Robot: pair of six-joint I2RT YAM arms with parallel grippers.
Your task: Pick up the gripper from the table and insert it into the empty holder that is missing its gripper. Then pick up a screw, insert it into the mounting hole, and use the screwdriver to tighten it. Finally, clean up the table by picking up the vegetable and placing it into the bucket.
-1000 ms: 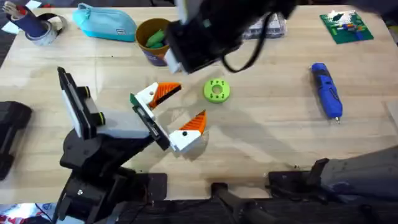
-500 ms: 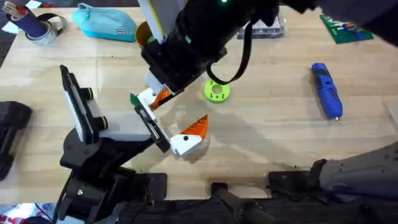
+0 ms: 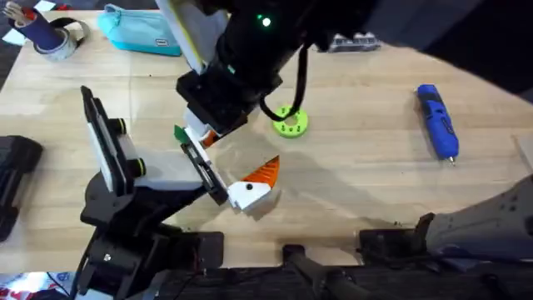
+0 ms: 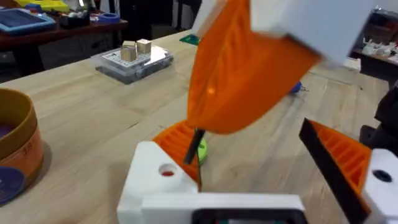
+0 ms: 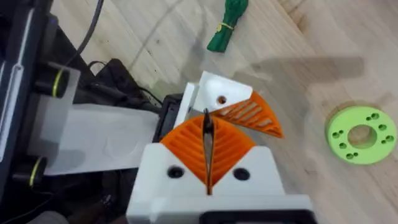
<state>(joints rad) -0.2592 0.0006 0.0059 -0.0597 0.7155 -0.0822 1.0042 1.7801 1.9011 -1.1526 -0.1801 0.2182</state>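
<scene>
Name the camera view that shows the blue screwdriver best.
Overhead: the screwdriver lies whole and unobstructed on the table, tip toward the arms' bases. The left wrist view gives at most a blue sliver behind an orange pad; the right wrist view looks elsewhere.

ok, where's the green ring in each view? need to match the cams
Overhead: green ring lies flat on the table just above centre, right of the dark arm.
Left wrist: a green sliver at centre, partly behind the dark screw.
Right wrist: the full disc at the right edge.
Shared landmark: the mounted white gripper with the orange pad and a hole, next to the ring.
</scene>
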